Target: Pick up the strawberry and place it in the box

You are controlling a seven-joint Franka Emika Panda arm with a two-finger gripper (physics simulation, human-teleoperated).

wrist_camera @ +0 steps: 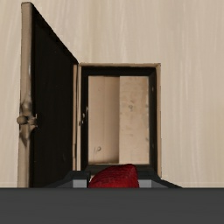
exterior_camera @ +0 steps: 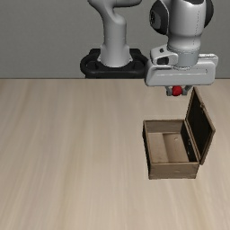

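Note:
A red strawberry hangs under my gripper, which is shut on it, held in the air above the far side of the box. The wooden box sits on the table toward the exterior view's right, its lid swung up and open on the right side. In the wrist view the strawberry shows red between my fingertips, with the box's pale inside straight below and the dark open lid beside it.
The light wooden table stretches wide to the exterior view's left of the box. The robot's base stands at the far edge.

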